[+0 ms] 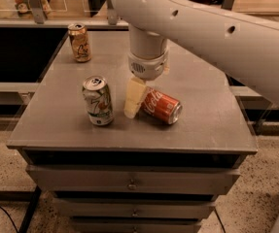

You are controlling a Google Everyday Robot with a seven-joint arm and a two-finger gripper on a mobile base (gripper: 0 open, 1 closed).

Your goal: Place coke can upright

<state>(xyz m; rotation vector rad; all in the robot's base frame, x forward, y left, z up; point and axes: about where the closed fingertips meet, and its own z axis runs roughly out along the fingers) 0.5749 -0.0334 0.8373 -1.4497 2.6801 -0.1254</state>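
Note:
The coke can (161,106), red with white script, lies on its side near the middle of the grey cabinet top (202,125), its silver end pointing right and toward the front. My gripper (133,105) comes straight down from the big white arm and sits at the can's left end, close to the surface. Whether it touches the can is hidden.
A white-and-green can (97,101) stands upright just left of the gripper. A gold-tan can (79,42) stands upright at the back left corner. The cabinet has drawers below its front edge. Shelving and a rail lie behind.

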